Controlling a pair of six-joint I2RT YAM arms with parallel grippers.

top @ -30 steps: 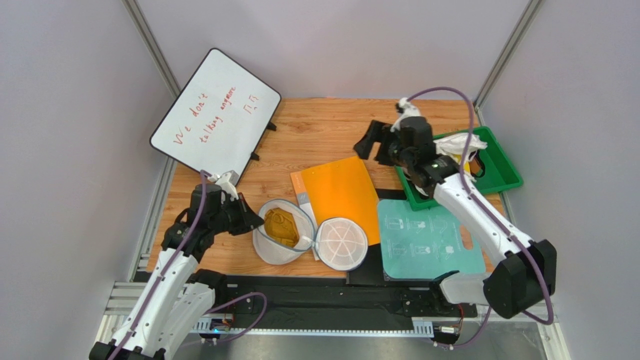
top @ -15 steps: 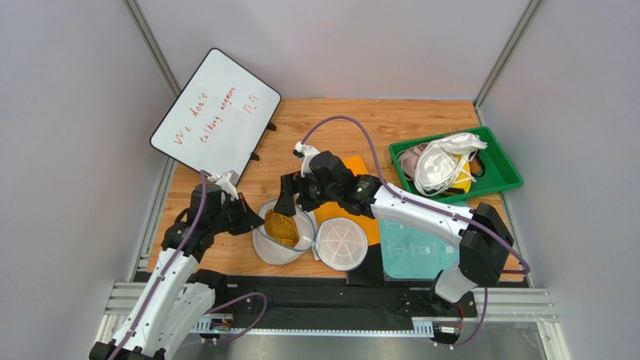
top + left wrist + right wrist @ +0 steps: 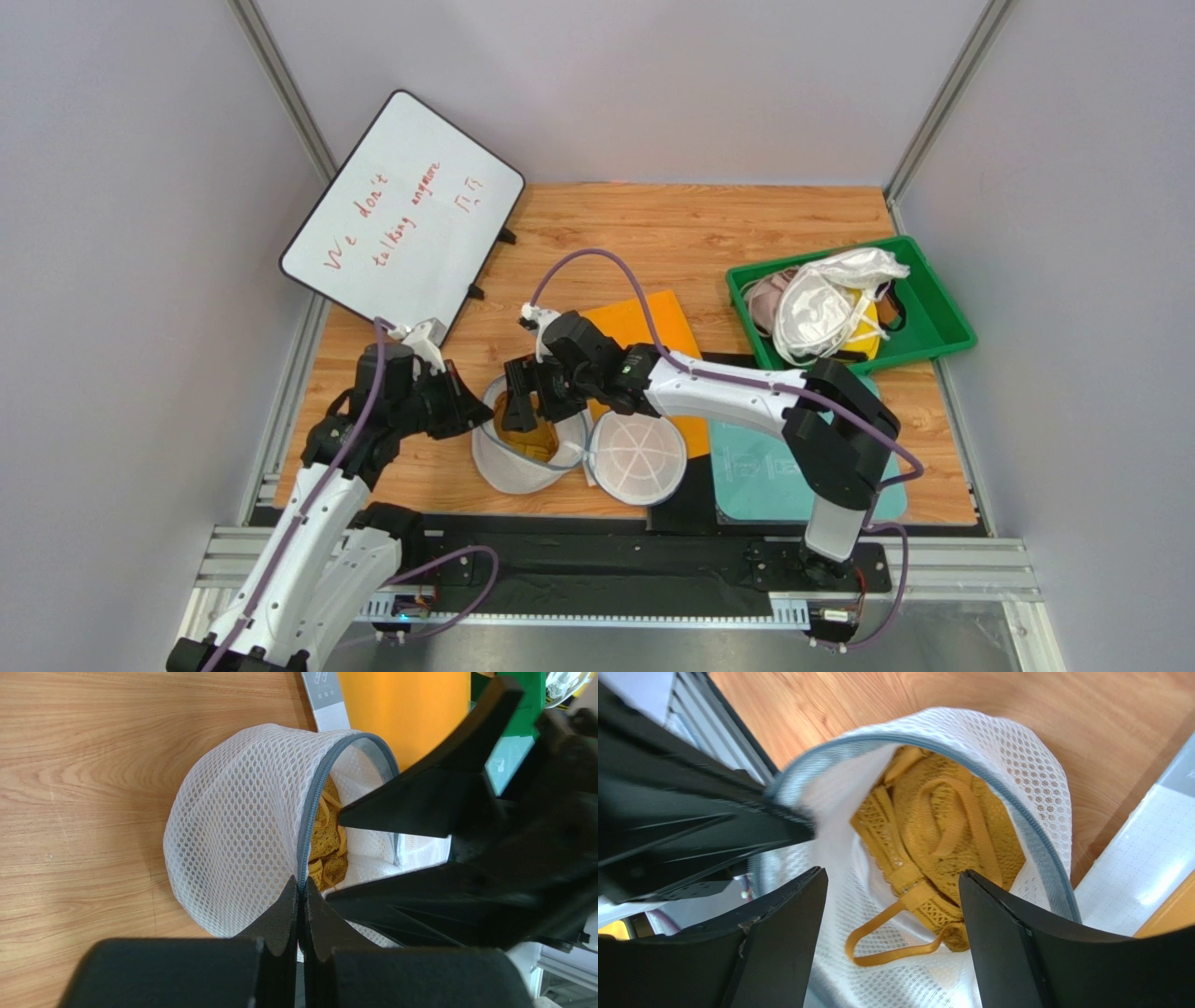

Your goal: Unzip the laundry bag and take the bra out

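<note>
Right gripper [image 3: 892, 876] has dropped lower since half a second back, its fingers spread wide over the laundry bag [image 3: 516, 473] mouth. Reading left to right for you: whiteboard [image 3: 403, 210] says "We don't…", rest illegible. Left gripper [image 3: 300, 885] is clamped tight on the bag's zipper rim; bra [image 3: 941, 847] lies inside, rim gaping around it; flat lid [image 3: 638, 455] sits just right.

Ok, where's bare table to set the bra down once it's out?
Bare wood runs along the far edge between the whiteboard and green tray, beyond the orange sheet. Crowded around the laundry bag: its lid, teal mat.
</note>
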